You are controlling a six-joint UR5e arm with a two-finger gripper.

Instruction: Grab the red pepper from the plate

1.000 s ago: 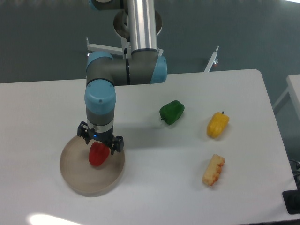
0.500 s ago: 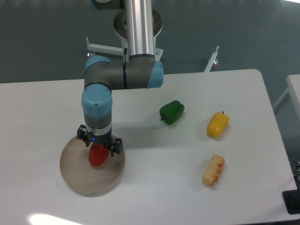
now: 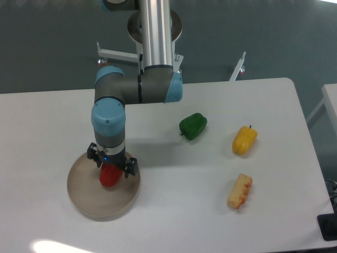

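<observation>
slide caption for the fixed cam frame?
UR5e gripper lowered over the red pepper on the plate; green pepper and yellow pepper sit aside.

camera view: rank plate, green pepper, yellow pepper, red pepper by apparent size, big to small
1. plate, clearly largest
2. green pepper and yellow pepper, look about alike, so not ranked apart
3. red pepper, looks smallest, but the gripper covers its top, so unsure

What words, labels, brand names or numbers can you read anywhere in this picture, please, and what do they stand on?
None: no text, label, brand or number can be read.
The arm, gripper, red pepper, plate, green pepper, yellow pepper and table show plain surfaces.
</observation>
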